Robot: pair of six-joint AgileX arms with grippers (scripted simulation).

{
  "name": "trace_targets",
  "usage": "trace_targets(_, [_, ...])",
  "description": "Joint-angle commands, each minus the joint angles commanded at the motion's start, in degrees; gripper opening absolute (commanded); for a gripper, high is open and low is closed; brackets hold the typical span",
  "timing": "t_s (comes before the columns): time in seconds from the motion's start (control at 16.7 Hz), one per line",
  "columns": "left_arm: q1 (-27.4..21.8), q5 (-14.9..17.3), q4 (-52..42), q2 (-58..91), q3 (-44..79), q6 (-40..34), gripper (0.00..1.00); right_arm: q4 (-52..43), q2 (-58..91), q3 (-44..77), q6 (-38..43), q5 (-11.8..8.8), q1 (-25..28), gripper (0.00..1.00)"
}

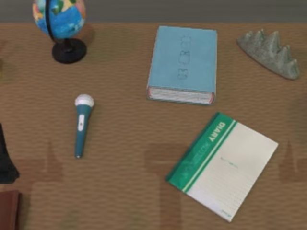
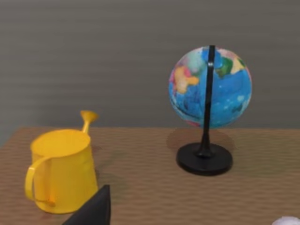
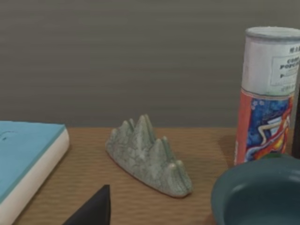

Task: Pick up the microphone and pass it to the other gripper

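Note:
The microphone [image 1: 82, 125] lies flat on the left half of the table, white head toward the far side and teal handle toward the near edge. Its white head [image 2: 287, 221] just shows at the edge of the left wrist view. My left arm [image 1: 5, 163] sits at the table's left edge, well to the left of the microphone and apart from it. One black pointed finger [image 2: 96, 208] of the left gripper shows, with nothing against it. The right arm, the other gripper, is out of the top view. One of its fingers [image 3: 96, 208] shows over bare table, holding nothing.
A globe [image 1: 60, 19] stands at the back left and a yellow watering can [image 2: 61, 171] beside it. A blue book [image 1: 183, 62] and a green diary [image 1: 223, 165] lie mid-right. At the back right are a grey jagged ornament [image 1: 268, 52], a popcorn can [image 3: 267, 93] and a teal bowl [image 3: 258, 194].

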Motion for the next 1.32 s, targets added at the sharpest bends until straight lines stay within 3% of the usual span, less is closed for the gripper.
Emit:
trace_targets(0.24, [-0.5,0.0,-1.3,1.8,1.5,-0.3,1.0,0.0,0.0,0.0,0.0,0.0,0.0,1.0])
trace_targets(0.48, [-2.9,-0.1,-8.0,12.7,10.0,-1.9,1.0,0.0,0.0,0.0,0.0,0.0,0.0,1.0])
trace_targets(1.32, [-15.2,-1.0,-41.6,89.3,61.5,-13.8,1.0,0.0,0.0,0.0,0.0,0.0,0.0,1.0])
